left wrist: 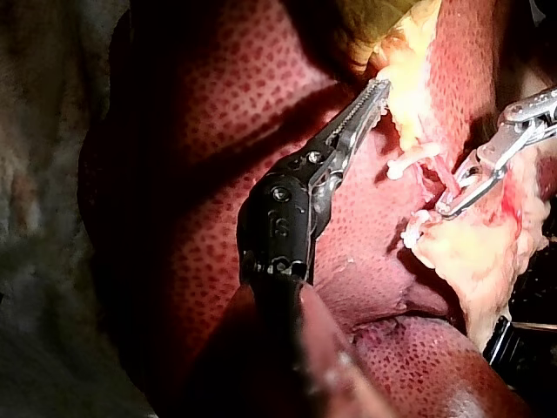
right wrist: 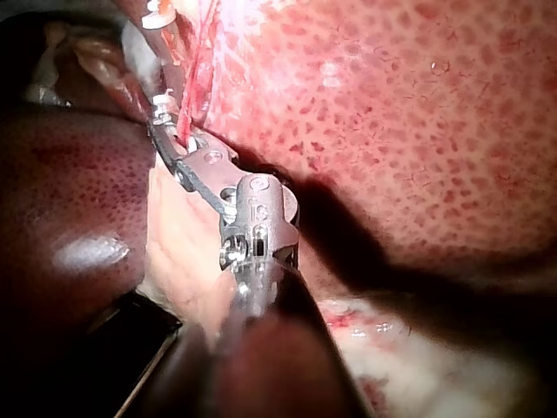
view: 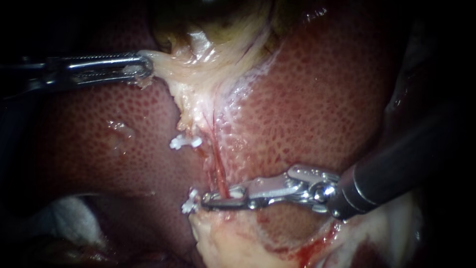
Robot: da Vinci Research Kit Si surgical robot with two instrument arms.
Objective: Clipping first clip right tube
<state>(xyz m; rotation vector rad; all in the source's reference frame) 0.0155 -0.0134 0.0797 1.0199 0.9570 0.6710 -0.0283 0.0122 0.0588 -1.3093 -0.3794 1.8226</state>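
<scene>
Here, in the endoscope view, the right tube (view: 216,164) shows as a thin red strand running down the middle of the field. It goes from the pale tissue (view: 198,69) under the greenish gallbladder (view: 213,12) to a pale lump (view: 233,243) at the lower edge, with the mottled red liver (view: 322,99) on both sides. The right instrument (view: 213,200) comes in from the lower right, and the hand at its tip lies across the low end of this tube. Its two jaws are drawn close, tips together beyond the tube, leaving only a narrow slot. The tube passes through that slot with a jaw against it on either side. A speck of white shows inside the slot beside the tube; what it is I cannot tell. Near the tube, on the side away from the right instrument's shaft, sit two white clips: the upper clip (view: 186,142) about halfway along it and the lower clip (view: 190,203) just off the jaw tips. What they are fixed to cannot be made out. The left instrument (view: 144,67) reaches in from the left, well apart from the other. Its hand is closed on the edge of the pale tissue, which stretches toward it in a fold.
</scene>
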